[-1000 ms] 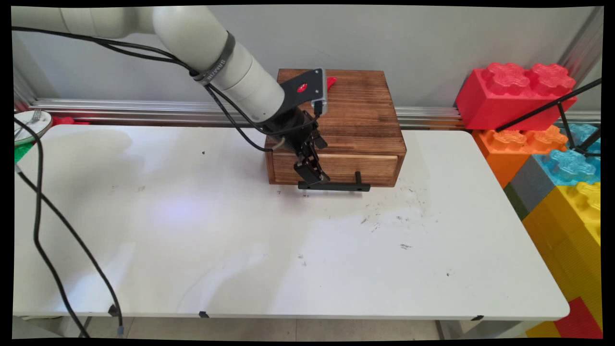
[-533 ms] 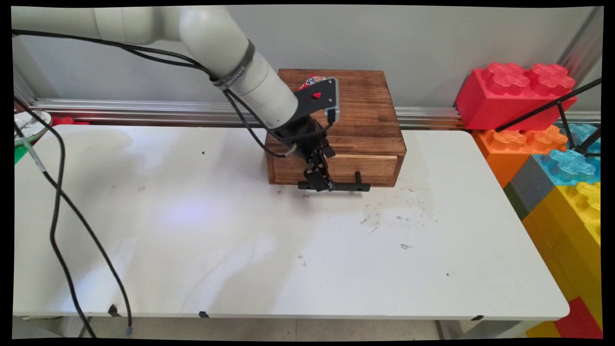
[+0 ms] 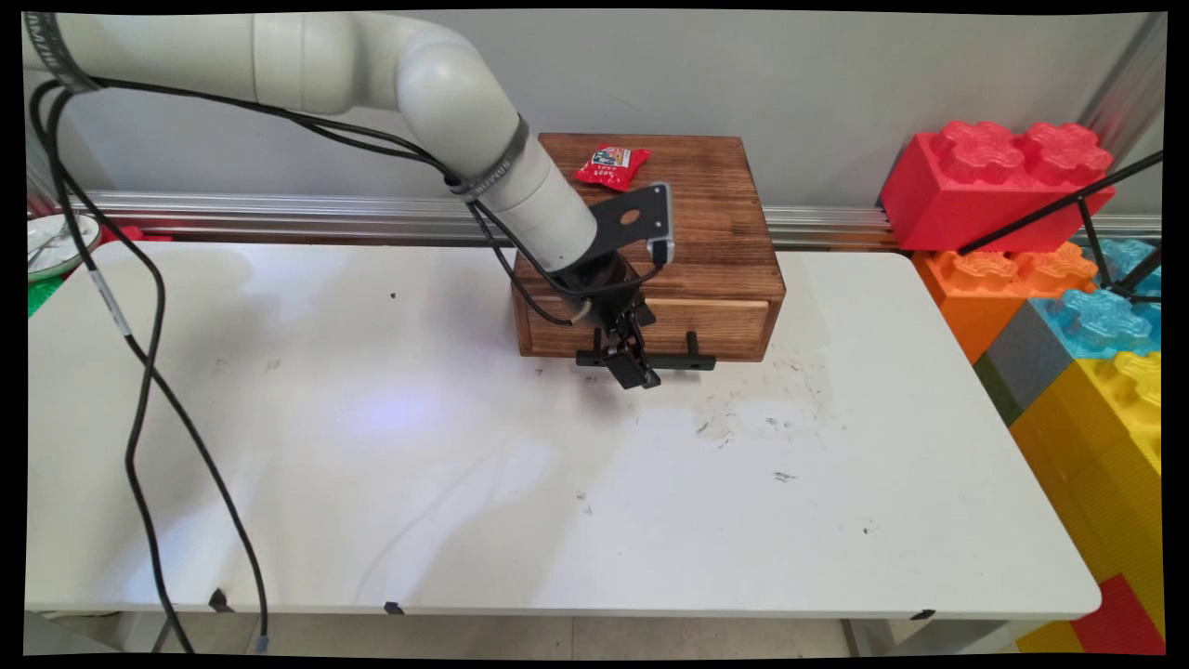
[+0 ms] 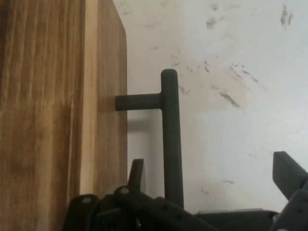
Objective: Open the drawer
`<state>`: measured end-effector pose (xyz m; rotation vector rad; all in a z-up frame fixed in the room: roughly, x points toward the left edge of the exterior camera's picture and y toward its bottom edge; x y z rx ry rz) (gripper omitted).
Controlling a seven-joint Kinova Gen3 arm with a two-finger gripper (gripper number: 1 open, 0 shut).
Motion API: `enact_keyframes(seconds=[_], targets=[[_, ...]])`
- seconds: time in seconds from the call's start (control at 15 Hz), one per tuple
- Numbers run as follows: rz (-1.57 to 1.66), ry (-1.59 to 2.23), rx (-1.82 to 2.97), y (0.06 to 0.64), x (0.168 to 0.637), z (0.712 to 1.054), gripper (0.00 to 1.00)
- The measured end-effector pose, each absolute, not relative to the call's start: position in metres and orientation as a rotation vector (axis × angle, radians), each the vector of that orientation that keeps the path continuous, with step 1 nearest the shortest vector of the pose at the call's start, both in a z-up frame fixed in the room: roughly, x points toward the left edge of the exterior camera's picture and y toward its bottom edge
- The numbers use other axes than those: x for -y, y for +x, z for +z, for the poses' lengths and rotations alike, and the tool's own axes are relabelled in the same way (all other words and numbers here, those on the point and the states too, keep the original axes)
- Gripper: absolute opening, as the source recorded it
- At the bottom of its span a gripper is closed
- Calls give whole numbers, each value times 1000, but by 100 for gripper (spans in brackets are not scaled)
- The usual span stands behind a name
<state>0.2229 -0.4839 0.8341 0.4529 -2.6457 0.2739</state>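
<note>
A dark wooden box [image 3: 715, 232] stands at the table's far side, its drawer front [image 3: 725, 325] shut and facing me. A black bar handle [image 3: 695, 361] runs across the drawer. My gripper [image 3: 635, 370] is down at the handle's middle-left part and is open. In the hand view one fingertip [image 4: 136, 172] sits in the gap between the drawer front [image 4: 103, 96] and the handle bar [image 4: 171, 139], while the other fingertip [image 4: 288, 171] is well out on the table side, so the bar lies between them untouched. A red snack packet [image 3: 611, 167] lies on the box's top.
Big toy bricks, red [image 3: 999, 181], orange [image 3: 985, 288], blue and yellow [image 3: 1105, 418], are stacked beyond the table's right end. A plate [image 3: 56, 243] sits at the far left edge. Black cables [image 3: 139, 409] hang over the table's left part. A metal rail [image 3: 279, 214] runs along the wall.
The arm has swung right and lower, carrying the gripper from the handle's left end toward its middle, down astride the bar.
</note>
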Motion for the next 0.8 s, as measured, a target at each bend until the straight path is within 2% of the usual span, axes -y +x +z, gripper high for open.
enact_keyframes(seconds=[0.8], targets=[[234,458,2678,213,490,797,100]])
